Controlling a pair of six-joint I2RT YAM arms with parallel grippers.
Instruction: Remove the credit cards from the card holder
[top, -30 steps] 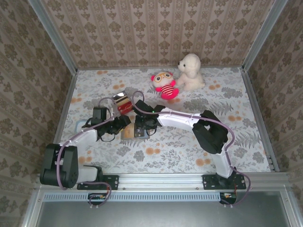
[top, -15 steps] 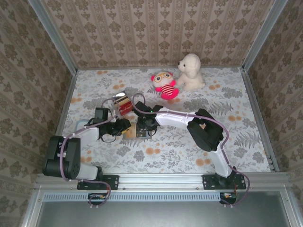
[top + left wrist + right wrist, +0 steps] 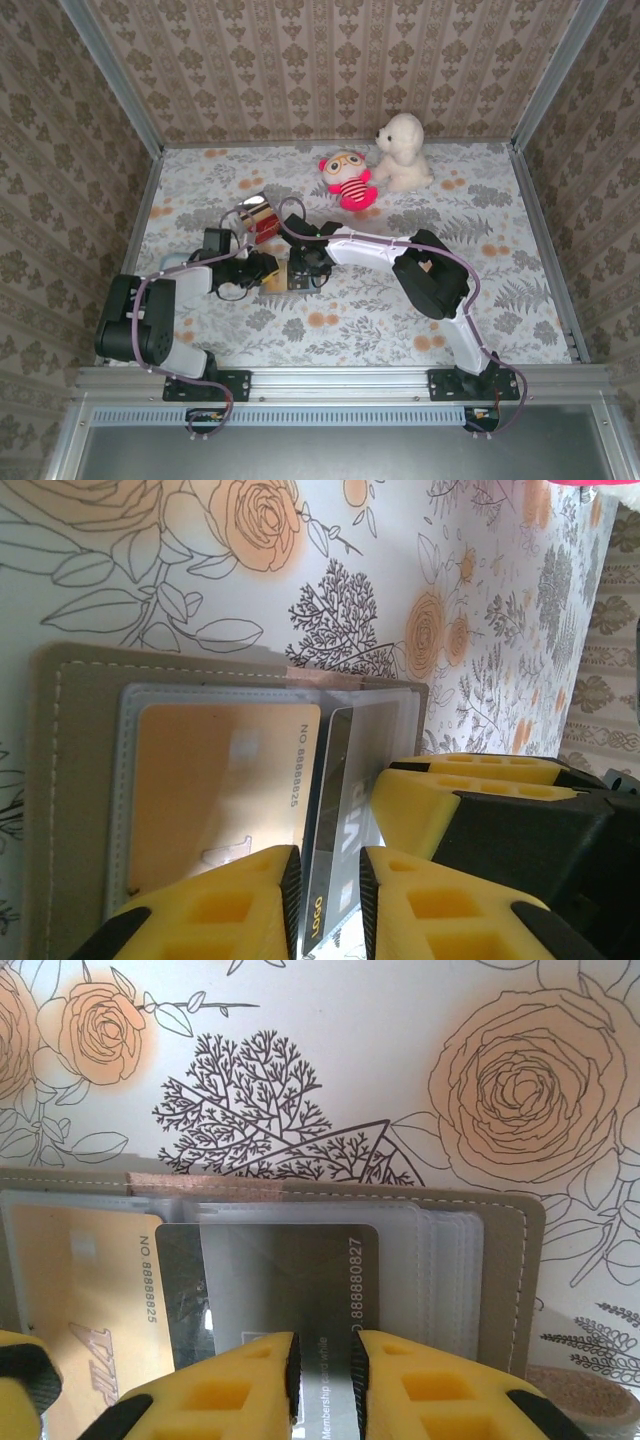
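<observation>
The grey card holder (image 3: 75, 780) (image 3: 505, 1290) (image 3: 273, 285) lies open on the flowered table, left of centre. A gold card (image 3: 220, 780) (image 3: 80, 1290) sits in a clear sleeve on its left leaf. A dark card (image 3: 335, 810) (image 3: 290, 1280) is partly inside the right leaf's clear sleeve. My left gripper (image 3: 328, 905) (image 3: 266, 270) straddles the dark card's lower end, one pad at its edge and a narrow gap between the pads. My right gripper (image 3: 325, 1380) (image 3: 298, 274) hovers over the same card's face, jaws slightly apart with nothing pinched. A silver card (image 3: 255, 210) and a red card (image 3: 266, 228) lie just behind.
A red striped plush (image 3: 347, 180) and a white plush dog (image 3: 402, 152) sit at the back centre. Papered walls with metal posts close the table on three sides. Both arms cross low over the left middle of the table.
My left gripper's jaws have narrowed around the dark card and the left arm has drawn in. The right arm's elbow has shifted left. The card holder has stayed put.
</observation>
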